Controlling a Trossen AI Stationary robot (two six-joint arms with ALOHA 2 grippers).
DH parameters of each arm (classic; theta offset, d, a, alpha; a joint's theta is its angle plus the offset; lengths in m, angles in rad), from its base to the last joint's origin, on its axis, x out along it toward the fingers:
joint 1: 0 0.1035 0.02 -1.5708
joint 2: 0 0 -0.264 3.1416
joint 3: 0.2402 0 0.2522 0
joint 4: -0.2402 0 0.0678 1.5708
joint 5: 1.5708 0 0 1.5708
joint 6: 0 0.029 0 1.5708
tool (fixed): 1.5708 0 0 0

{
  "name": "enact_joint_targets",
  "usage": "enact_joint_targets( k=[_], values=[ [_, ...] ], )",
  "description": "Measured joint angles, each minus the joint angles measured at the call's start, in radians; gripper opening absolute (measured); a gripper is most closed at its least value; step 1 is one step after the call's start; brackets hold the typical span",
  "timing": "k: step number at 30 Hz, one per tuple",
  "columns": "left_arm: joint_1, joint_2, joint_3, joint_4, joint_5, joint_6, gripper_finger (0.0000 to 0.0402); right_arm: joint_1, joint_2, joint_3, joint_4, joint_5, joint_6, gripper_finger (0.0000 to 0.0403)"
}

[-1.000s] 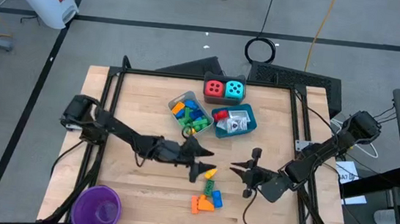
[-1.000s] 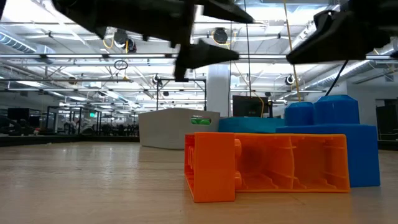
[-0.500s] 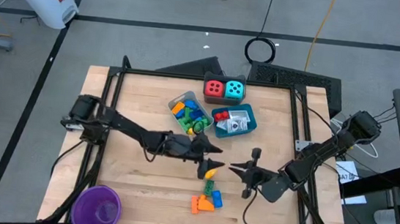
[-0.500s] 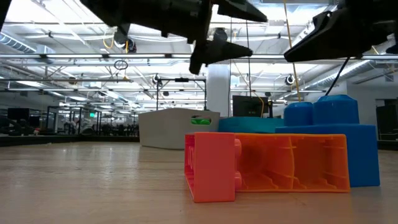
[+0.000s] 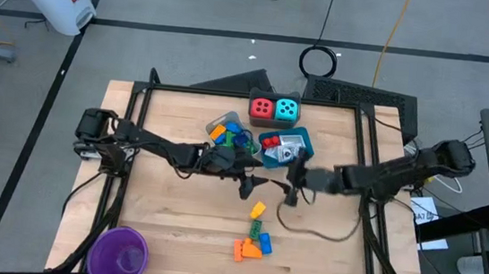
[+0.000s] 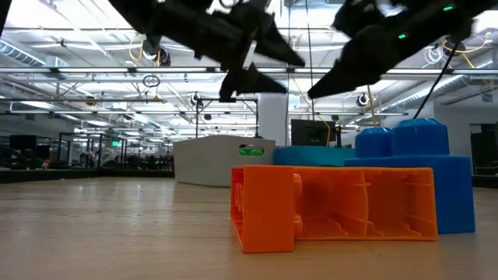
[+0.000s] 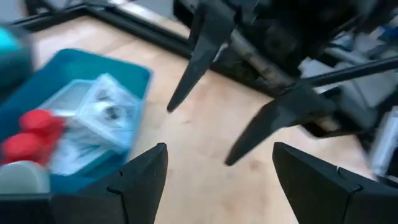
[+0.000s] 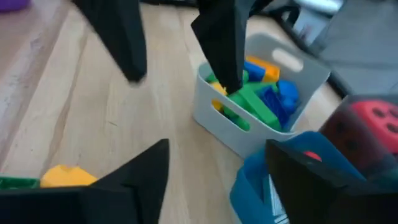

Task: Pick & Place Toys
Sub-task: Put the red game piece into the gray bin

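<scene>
— Two claws meet over the middle of the counter [image 5: 165,210], right?
— Yes. The left claw [image 5: 247,175] hangs just in front of the grey tray [image 5: 220,123] and the blue tray [image 5: 305,149], its fingers [image 7: 143,180] spread apart and holding nothing. The right claw [image 5: 292,179] faces it from the other side, close by, fingers [image 8: 134,180] also parted and empty.
— Where are the toys?
— Several bricks fill the grey tray: blue, green, orange and yellow pieces [image 8: 258,93] heaped together. The blue tray holds a red brick [image 7: 28,134] and white printed packets [image 7: 93,118]. Behind both trays stand the red die [image 5: 262,108] and the cyan die [image 5: 287,111], side by side and touching.
— Any toys loose on the counter?
— A yellow brick [image 5: 257,210] lies on the wood just in front of the two claws, with a green piece [image 5: 255,226] next to it. Nearer the front edge sit an orange brick [image 6: 334,206] and a blue brick [image 6: 412,167] pressed against each other; the low camera looks straight at them.
— Anything else?
— A purple cup [image 5: 118,253] stands at the front left corner, well apart from the toys. Neither claw touches a brick.
</scene>
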Motion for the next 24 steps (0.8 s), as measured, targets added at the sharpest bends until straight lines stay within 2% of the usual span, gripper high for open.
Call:
enact_joint_targets(
  k=[3, 6, 11, 14, 20, 24],
  values=[
    [0.038, 0.0, -0.034, 0.003, 0.0, -0.016, 0.0296, -0.134, 0.004, 0.054, -0.103, -0.147, -0.029, 0.0267],
    [0.067, 0.0, -0.086, 0.01, -0.001, -0.057, 0.0296, -0.27, 0.036, 0.118, -0.199, -0.254, -0.147, 0.0275],
    [0.091, 0.001, -0.162, 0.125, -0.001, -0.065, 0.0296, -0.48, 0.123, 0.187, -0.221, -0.4, -0.305, 0.0262],
    [0.108, 0.001, -0.175, 0.143, -0.001, -0.057, 0.0296, -0.552, 0.211, 0.206, -0.206, -0.498, -0.349, 0.025],
    [0.137, 0.001, -0.174, 0.142, -0.002, -0.016, 0.0296, -0.587, 0.374, 0.254, -0.203, -0.531, -0.443, 0.0238],
    [0.152, 0.001, -0.174, 0.139, -0.002, -0.013, 0.0296, -0.592, 0.466, 0.301, -0.2, -0.49, -0.491, 0.0233]
  ],
)
